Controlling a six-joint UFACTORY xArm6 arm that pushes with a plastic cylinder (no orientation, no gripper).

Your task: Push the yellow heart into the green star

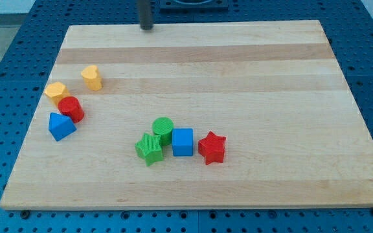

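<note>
The yellow heart (pixel 92 77) lies at the view's left, upper part of the wooden board (pixel 238 77). The green star (pixel 149 149) lies lower, near the middle, touching a green round block (pixel 163 129) and next to a blue cube (pixel 182 142). My tip (pixel 146 27) is at the board's top edge, well above and to the right of the yellow heart and far from the green star.
A red star (pixel 212 147) sits right of the blue cube. A yellow hexagonal block (pixel 56 91), a red round block (pixel 71 109) and a blue triangular block (pixel 61 125) cluster at the left, just below the yellow heart.
</note>
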